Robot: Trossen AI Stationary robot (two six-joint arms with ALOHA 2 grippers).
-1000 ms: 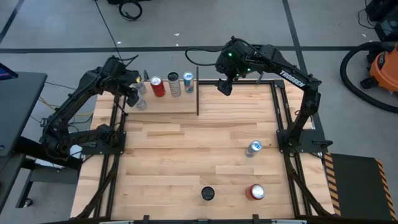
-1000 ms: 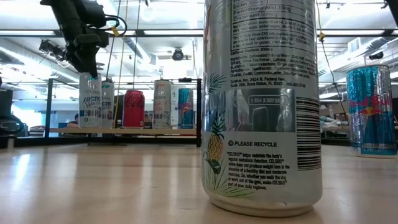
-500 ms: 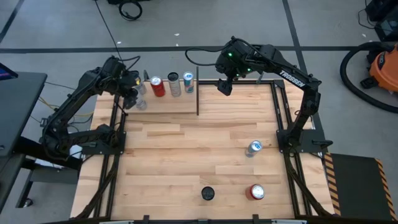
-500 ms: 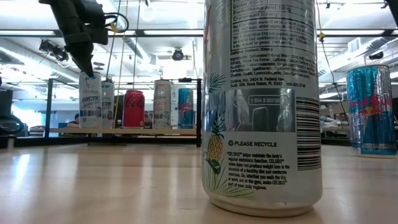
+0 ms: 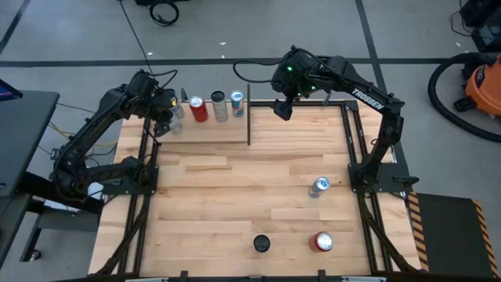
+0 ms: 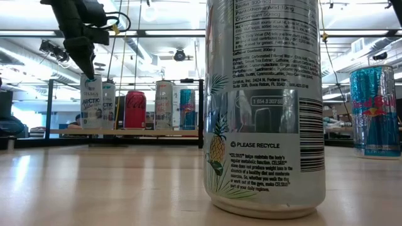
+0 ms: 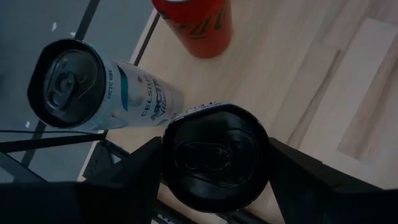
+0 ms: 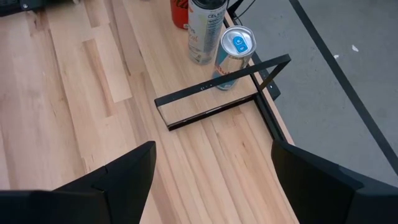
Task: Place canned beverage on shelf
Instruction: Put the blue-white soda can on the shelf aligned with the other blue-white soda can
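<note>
The shelf point(image 5: 211, 131) is a pale board in black uprights at the table's far left. At its left end stands a white can with a black lid point(image 7: 214, 155), and my left gripper point(image 5: 166, 117) is shut on it from above. A second white can point(image 7: 81, 87) stands just beside it. Further right along the board stand a red can point(image 5: 198, 108), a silver can point(image 5: 220, 106) and a blue can point(image 5: 236, 103). My right gripper point(image 5: 282, 108) hangs open above the tabletop just past the shelf's right end, with nothing between its fingers. My left gripper pinches the can's top end point(image 7: 169, 146) between its two fingers, one on each side just below the lid. The fingers point(image 7: 134, 171) come from above, slanting down. The can stands upright, with its bottom point(image 6: 91, 127) on the shelf board.
On the tabletop stand a blue-and-silver can point(image 5: 319, 186), a red can point(image 5: 322, 241) and a black-topped can point(image 5: 261, 244), all near the front right. A black upright point(image 5: 249, 113) ends the shelf on its right. Bare wood lies between the shelf and those cans.
My left gripper has narrowed its fingers onto the top of the white can and rolled its wrist while staying over the shelf's left end. The can still stands on the board.
</note>
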